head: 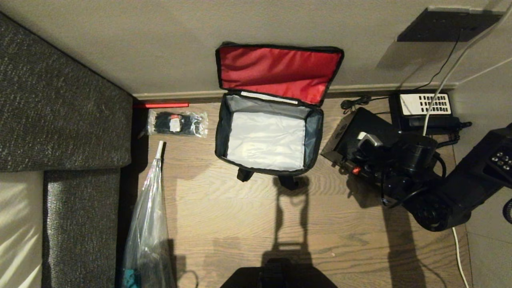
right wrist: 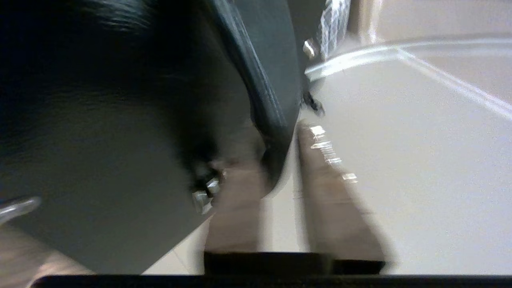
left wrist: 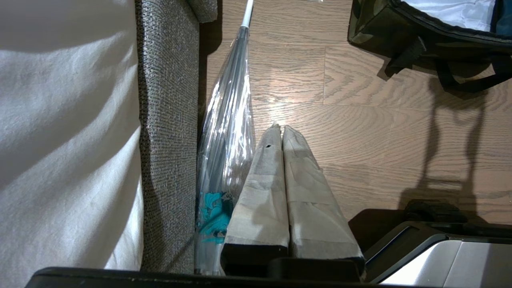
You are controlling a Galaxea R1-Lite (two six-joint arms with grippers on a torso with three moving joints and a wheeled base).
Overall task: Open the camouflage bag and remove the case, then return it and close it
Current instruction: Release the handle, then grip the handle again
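The camouflage bag (head: 221, 132) stands open on the wooden floor by the wall. Its red-lined lid (head: 276, 72) leans back against the wall, and its pale grey inside holds nothing. The black case (head: 360, 132) lies on the floor just right of the bag, a small red knob (head: 355, 171) on its near edge. My right arm reaches over it. My right gripper (right wrist: 276, 152) straddles the rim of the case (right wrist: 100, 140), fingers slightly apart, with a thin gap beside one finger. My left gripper (left wrist: 279, 130) hangs shut and empty over the floor.
A grey sofa (head: 60, 100) fills the left side. A wrapped umbrella (head: 148, 216) and a clear packet of black ties (head: 178, 123) lie beside it. A black telephone (head: 424, 108) with cables sits behind the case.
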